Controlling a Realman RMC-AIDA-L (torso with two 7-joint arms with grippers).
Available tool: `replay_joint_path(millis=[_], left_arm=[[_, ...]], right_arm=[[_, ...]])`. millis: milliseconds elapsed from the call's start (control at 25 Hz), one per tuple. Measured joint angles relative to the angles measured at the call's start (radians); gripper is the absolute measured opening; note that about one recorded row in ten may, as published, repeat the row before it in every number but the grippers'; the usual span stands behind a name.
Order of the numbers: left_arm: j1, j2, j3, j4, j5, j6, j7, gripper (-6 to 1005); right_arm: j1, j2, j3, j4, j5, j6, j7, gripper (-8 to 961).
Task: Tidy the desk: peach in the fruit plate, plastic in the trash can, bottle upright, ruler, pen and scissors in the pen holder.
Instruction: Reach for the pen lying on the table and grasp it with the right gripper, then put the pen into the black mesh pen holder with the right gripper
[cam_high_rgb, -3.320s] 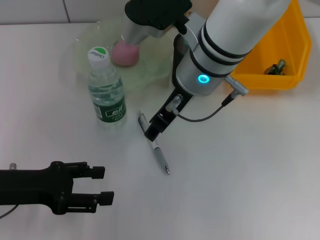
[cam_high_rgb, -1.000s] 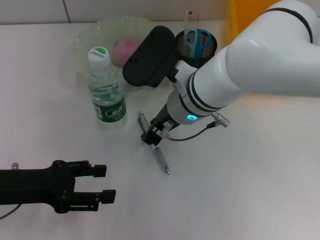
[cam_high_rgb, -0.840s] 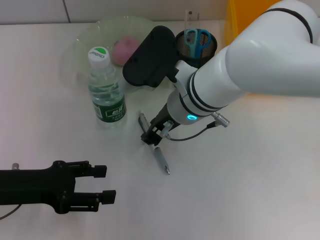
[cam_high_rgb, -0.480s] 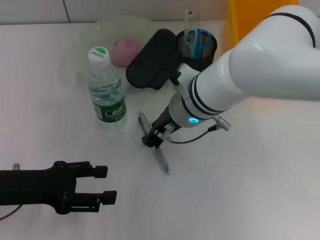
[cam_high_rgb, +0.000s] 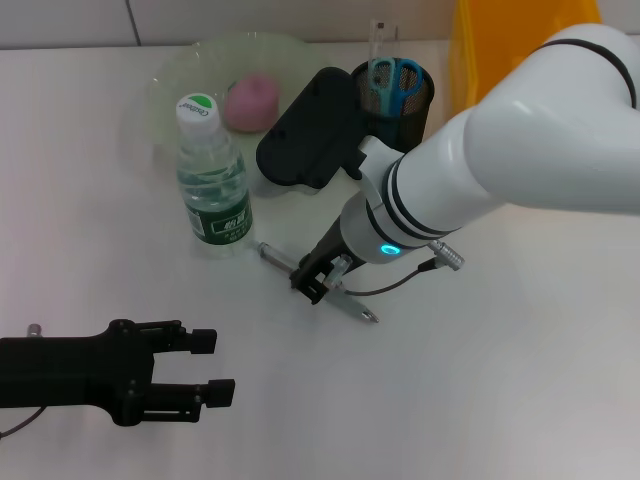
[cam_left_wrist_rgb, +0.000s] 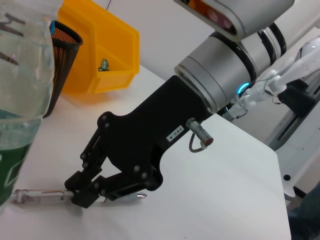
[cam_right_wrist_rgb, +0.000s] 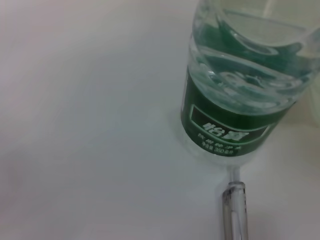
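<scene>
My right gripper (cam_high_rgb: 313, 284) is shut on the pen (cam_high_rgb: 275, 255), a clear-barrelled one lying slantwise just above the table, right of the bottle (cam_high_rgb: 212, 180). The left wrist view shows the black fingers (cam_left_wrist_rgb: 87, 192) clamped around the pen (cam_left_wrist_rgb: 35, 196) near its middle. The bottle stands upright with a green label and white cap. A pink peach (cam_high_rgb: 250, 103) sits in the pale green fruit plate (cam_high_rgb: 165, 85). Blue scissors (cam_high_rgb: 395, 75) and a clear ruler (cam_high_rgb: 378, 35) stand in the black mesh pen holder (cam_high_rgb: 405, 110). My left gripper (cam_high_rgb: 213, 367) rests open at the front left.
A yellow bin (cam_high_rgb: 500, 45) stands at the back right behind my right arm; in the left wrist view a small greenish object (cam_left_wrist_rgb: 102, 64) lies inside it. The bottle (cam_right_wrist_rgb: 245, 85) stands close beside the pen's end (cam_right_wrist_rgb: 235, 207).
My right gripper came down to the pen and closed on it. In the last half second the pen swung to a flatter slant. The left arm stayed still.
</scene>
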Motion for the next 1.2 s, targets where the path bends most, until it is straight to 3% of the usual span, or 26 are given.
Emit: replay_joint_path(millis=[40,200,360,440,480,520,560,640,680,800,840,880,920,1000,1040,1120,1200], left_arm=[[0.000,0.000,0.000,0.000,0.000,0.000,0.000,783],[-0.001,0.000,0.000,-0.001,0.000,0.000,0.000,783],[-0.001,0.002,-0.005,-0.003,0.000,0.004,0.000,782],[-0.001,0.003,-0.005,-0.004,0.000,0.006,0.000,783],[-0.001,0.003,-0.005,-0.004,0.000,0.006,0.000,783],[-0.002,0.003,-0.006,-0.006,-0.001,0.006,0.000,783],[-0.003,0.003,-0.006,-0.007,-0.002,0.007,0.000,783],[-0.006,0.002,-0.006,-0.010,-0.004,0.007,0.000,783],[-0.006,0.002,-0.006,-0.010,-0.004,0.007,0.000,783],[-0.017,-0.001,-0.006,-0.013,-0.007,0.008,-0.004,782],[-0.018,-0.002,-0.006,-0.016,-0.007,0.007,-0.005,782],[-0.018,-0.002,-0.006,-0.016,-0.007,0.007,-0.005,782],[-0.022,-0.003,-0.006,-0.020,-0.008,0.006,-0.006,782],[-0.033,-0.004,-0.006,-0.040,-0.008,0.003,-0.006,782],[-0.039,-0.004,-0.006,-0.049,-0.008,0.002,-0.004,782],[-0.046,-0.004,-0.006,-0.060,-0.008,0.001,-0.001,782],[-0.048,-0.006,-0.009,-0.064,-0.008,0.000,0.000,782]], right_arm=[[-0.015,0.000,0.000,-0.018,-0.002,0.001,-0.003,175],[-0.043,-0.002,0.005,-0.050,-0.005,0.000,-0.011,150],[-0.120,-0.008,0.043,-0.111,-0.006,-0.003,-0.054,131],[-0.224,-0.007,0.151,-0.178,-0.004,-0.012,-0.143,132],[-0.224,-0.007,0.151,-0.178,-0.004,-0.012,-0.143,132],[-0.295,-0.003,0.239,-0.217,0.017,-0.014,-0.217,132],[-0.295,-0.003,0.239,-0.217,0.017,-0.014,-0.217,132],[-0.381,0.000,0.371,-0.253,0.114,-0.006,-0.365,131],[-0.381,0.000,0.371,-0.253,0.114,-0.006,-0.365,131],[-0.448,-0.001,0.489,-0.254,0.319,0.017,-0.587,132],[-0.487,-0.003,0.551,-0.244,0.501,0.034,-0.764,133],[-0.505,-0.005,0.583,-0.232,0.609,0.040,-0.866,134],[-0.505,-0.005,0.583,-0.232,0.609,0.040,-0.866,134],[-0.525,-0.007,0.634,-0.182,0.843,0.038,-1.088,136],[-0.530,-0.008,0.676,-0.095,1.108,0.004,-1.311,136],[-0.516,-0.009,0.710,0.029,1.357,-0.063,-1.506,138],[-0.497,-0.009,0.723,0.104,1.448,-0.095,-1.575,139]])
